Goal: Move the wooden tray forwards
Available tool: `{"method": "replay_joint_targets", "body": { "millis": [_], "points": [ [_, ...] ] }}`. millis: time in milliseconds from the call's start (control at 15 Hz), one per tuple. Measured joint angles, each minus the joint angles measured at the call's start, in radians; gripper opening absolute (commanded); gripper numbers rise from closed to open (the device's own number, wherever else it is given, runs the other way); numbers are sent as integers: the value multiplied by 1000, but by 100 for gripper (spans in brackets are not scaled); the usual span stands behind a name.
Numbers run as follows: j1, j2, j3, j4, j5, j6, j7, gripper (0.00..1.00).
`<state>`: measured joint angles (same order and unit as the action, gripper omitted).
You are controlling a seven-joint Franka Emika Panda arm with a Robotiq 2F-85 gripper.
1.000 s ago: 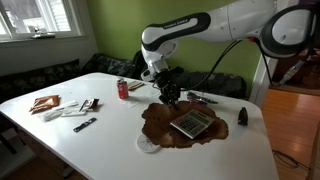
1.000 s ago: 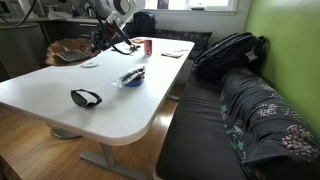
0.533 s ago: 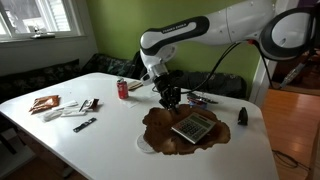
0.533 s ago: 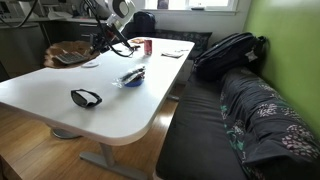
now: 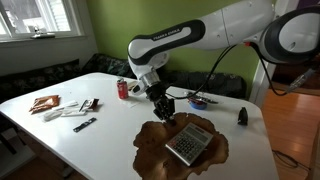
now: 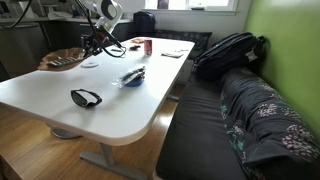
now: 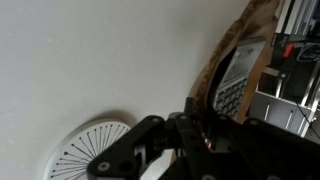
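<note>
The wooden tray (image 5: pixel 153 152) is a reddish-brown dish with a wavy rim, held up above the white table in both exterior views (image 6: pixel 52 62). A grey calculator (image 5: pixel 189 144) lies in it. My gripper (image 5: pixel 163 112) points down at the tray's far rim and is shut on it; it also shows in an exterior view (image 6: pixel 91 40). In the wrist view the dark fingers (image 7: pixel 192 128) pinch the tray's edge (image 7: pixel 228 45), with the calculator (image 7: pixel 236 86) beyond them. A white round coaster (image 7: pixel 85 156) lies just beside the fingers.
A red soda can (image 5: pixel 123 89) stands behind the tray. Packets and a dark tool (image 5: pixel 85 124) lie at one end of the table (image 5: pixel 90 150). Sunglasses (image 6: pixel 86 97) and a blue item (image 6: pixel 131 76) lie nearer the couch, where a backpack (image 6: pixel 228 52) rests.
The gripper has carried the tray with the calculator through the air above the table, toward the camera in one exterior view. The tray now hides the coaster in that view.
</note>
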<state>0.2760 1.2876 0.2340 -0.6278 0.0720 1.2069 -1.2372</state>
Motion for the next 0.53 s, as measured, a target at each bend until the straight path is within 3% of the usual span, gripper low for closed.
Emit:
{"method": "replay_joint_targets", "body": {
  "millis": [467, 533],
  "points": [
    [65, 0, -8, -38, -35, 90, 1, 3],
    [69, 0, -8, -47, -42, 95, -18, 36]
  ]
}}
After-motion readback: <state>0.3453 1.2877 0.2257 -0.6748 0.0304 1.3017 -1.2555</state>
